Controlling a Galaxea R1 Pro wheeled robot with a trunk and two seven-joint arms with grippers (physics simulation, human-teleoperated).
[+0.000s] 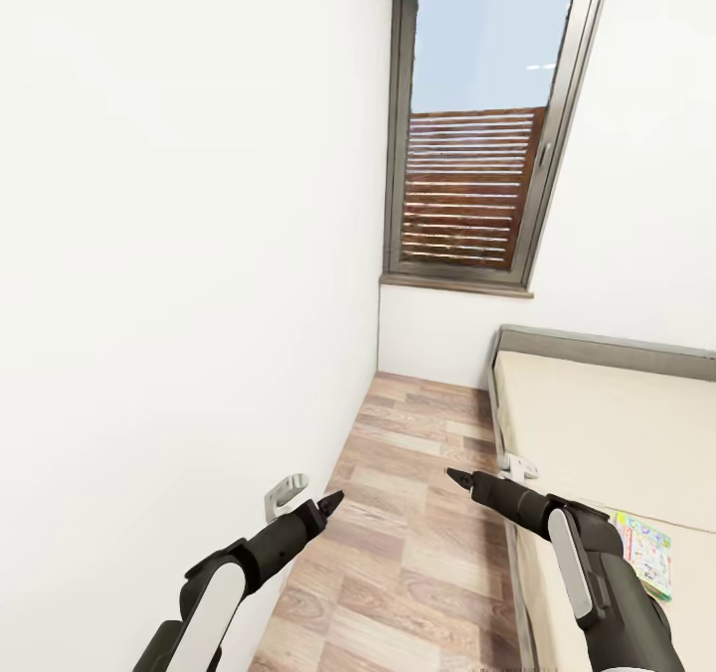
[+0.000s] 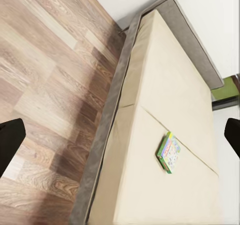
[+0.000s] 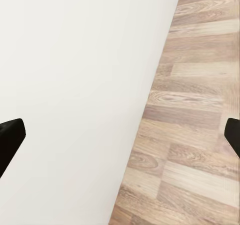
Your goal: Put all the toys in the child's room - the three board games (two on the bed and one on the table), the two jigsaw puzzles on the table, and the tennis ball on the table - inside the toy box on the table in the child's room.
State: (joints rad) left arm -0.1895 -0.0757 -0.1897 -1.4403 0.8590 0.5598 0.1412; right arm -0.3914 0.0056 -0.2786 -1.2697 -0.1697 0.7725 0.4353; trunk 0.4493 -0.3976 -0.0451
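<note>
A strip of bare wooden floor [image 1: 418, 513] runs ahead of me, open between the white wall [image 1: 179, 254] at my left and the bed [image 1: 617, 433] at my right; the window wall closes its far end.

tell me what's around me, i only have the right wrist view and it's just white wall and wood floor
Observer: A bed stands close on the robot's right side.
Operator: any toys on it
Observer: One board game lies flat on the bed, with nothing touching it.
Operator: left hand carrying anything
Observer: No, the left gripper is open and empty, aimed at the bed.
</note>
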